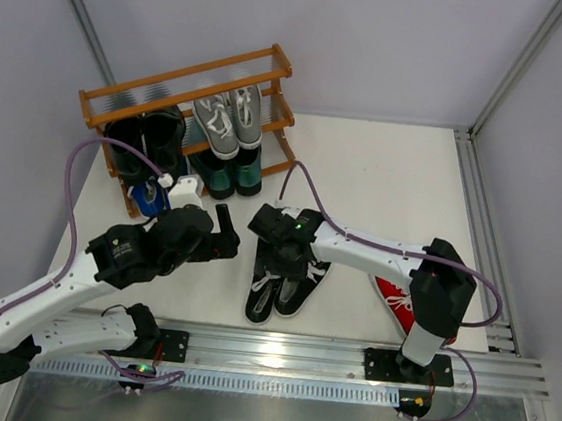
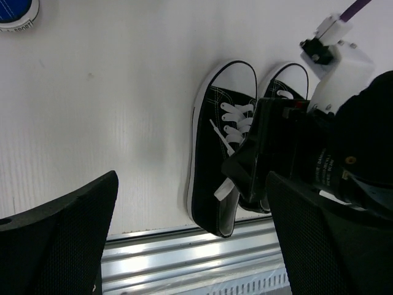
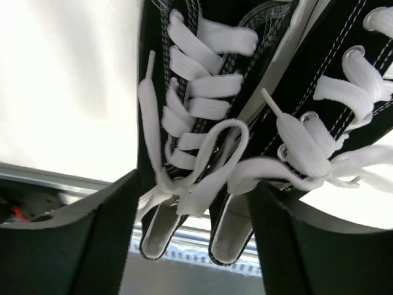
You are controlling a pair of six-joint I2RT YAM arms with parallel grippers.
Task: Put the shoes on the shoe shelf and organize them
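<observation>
**Top external view: right gripper [image 1: 281, 259] over the black-and-white pair, top tier bare**

The shoe shelf [image 1: 186, 80] stands in the far left corner of the worktop [image 1: 385, 181]. Its top rails carry nothing. The black leather loafers [image 1: 153, 137] and grey sneakers [image 1: 228, 117] fill the middle tier. The blue sneakers [image 1: 148, 199] and dark green loafers [image 1: 229, 175] sit on the bottom tier, the blue pair partly hidden by the left arm.

Just in front of the shelf the left gripper [image 1: 226, 233] hangs spread wide and empty, looking down at the worktop beside the next pair.

The black-and-white lace-up sneakers [image 1: 287, 294] lie side by side near the middle of the near edge, heels towards the rail. The right gripper is spread, its fingers [image 3: 67, 239] straddling the laced heel ends of both shoes. Whether the pads touch the canvas I cannot tell.

The step in hand looks like picking up this pair. The next move calls for closing on both collars together, lifting clear, then carrying them far and left to the top tier, past the left arm, which crowds that route.

The red sneakers [image 1: 393, 295] show under the right arm near the near right corner. The far right part of the worktop offers open room to swing.
</observation>
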